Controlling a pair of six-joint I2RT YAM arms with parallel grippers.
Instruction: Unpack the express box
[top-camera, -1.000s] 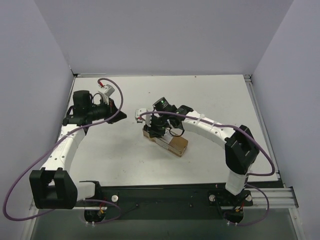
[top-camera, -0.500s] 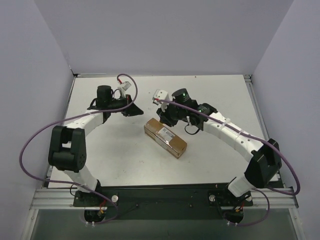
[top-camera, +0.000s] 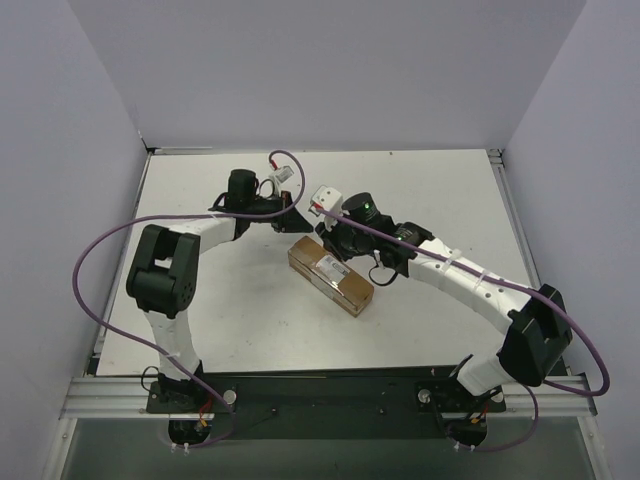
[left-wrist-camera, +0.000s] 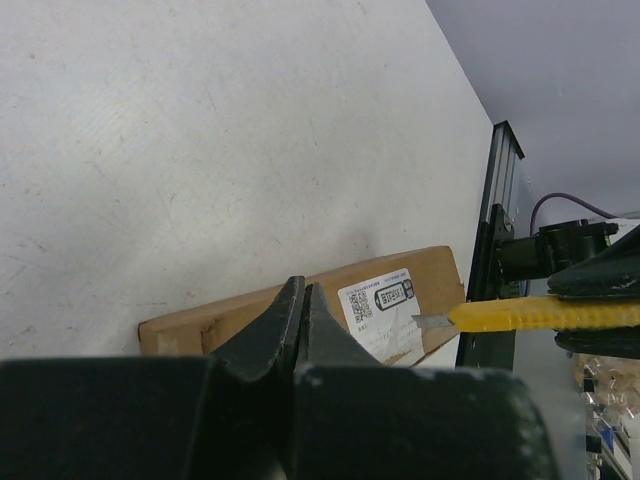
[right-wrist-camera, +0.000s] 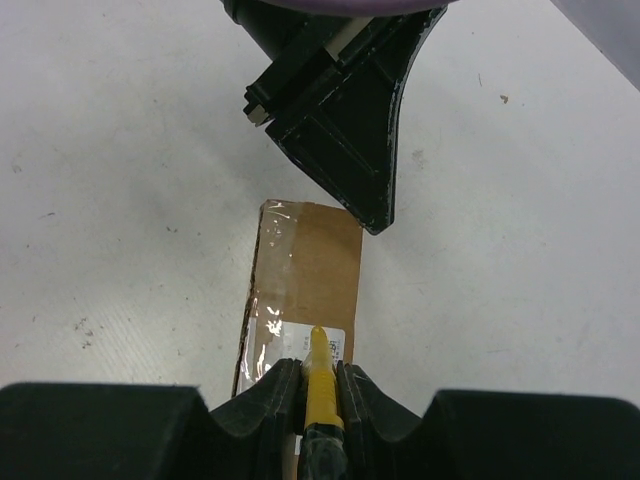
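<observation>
Fingers (right-wrist-camera: 275, 392) of right gripper (right-wrist-camera: 318, 368) pinching yellow utility knife (left-wrist-camera: 530, 315), blade tip at the white label of express box (top-camera: 330, 276). Box closed, taped, label up, lying mid-table (top-camera: 250, 310). Left gripper (left-wrist-camera: 303, 300) pressed together, empty, tips at box's far end.
</observation>
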